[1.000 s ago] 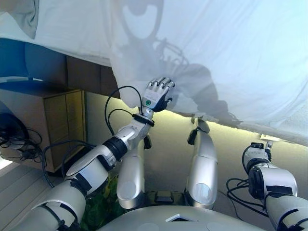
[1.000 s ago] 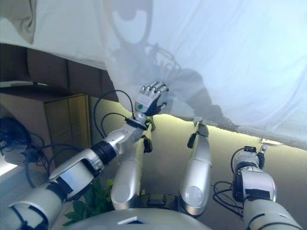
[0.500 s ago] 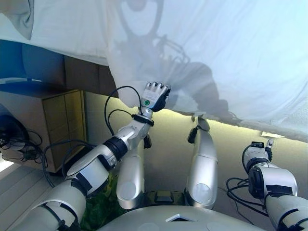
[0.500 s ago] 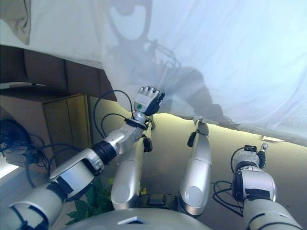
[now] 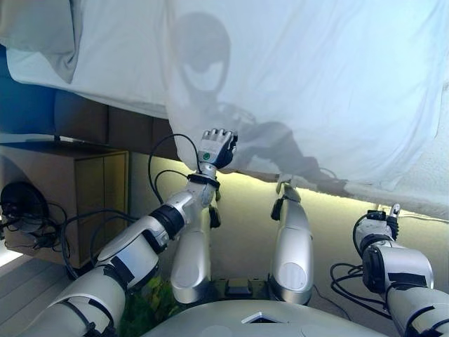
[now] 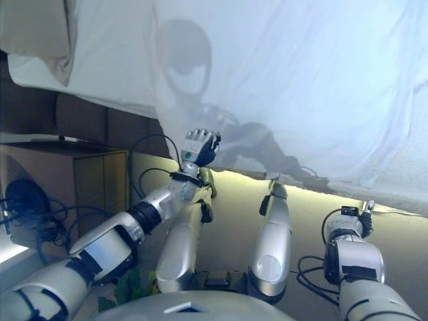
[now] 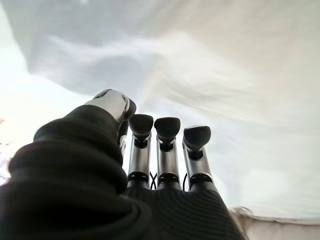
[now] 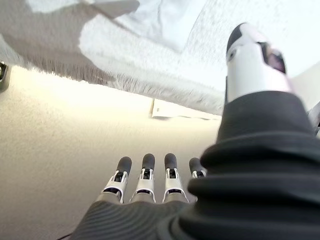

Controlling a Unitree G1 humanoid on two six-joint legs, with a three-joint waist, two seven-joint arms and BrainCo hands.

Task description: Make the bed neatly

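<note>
A white sheet (image 5: 316,77) covers the bed and hangs over its near edge. My left hand (image 5: 216,147) is raised to a hanging fold of that edge, fingers curled shut in front of the cloth; in its wrist view the bent fingers (image 7: 167,132) stand clear of the sheet (image 7: 210,65). My right hand (image 5: 379,223) hangs low at the right, below the bed's edge. Its own wrist view shows the fingers (image 8: 145,172) straight over the beige floor, holding nothing.
A pillow (image 5: 42,31) lies at the bed's top left. A wooden bedside cabinet (image 5: 77,193) stands at the left, below a dark padded bed side (image 5: 133,130). A white slip (image 8: 180,110) lies on the floor by the bed's base.
My left hand's fingers have curled shut at the sheet's edge from about half open. The whole view has shifted, showing more of the bed. My right hand has stayed put.
</note>
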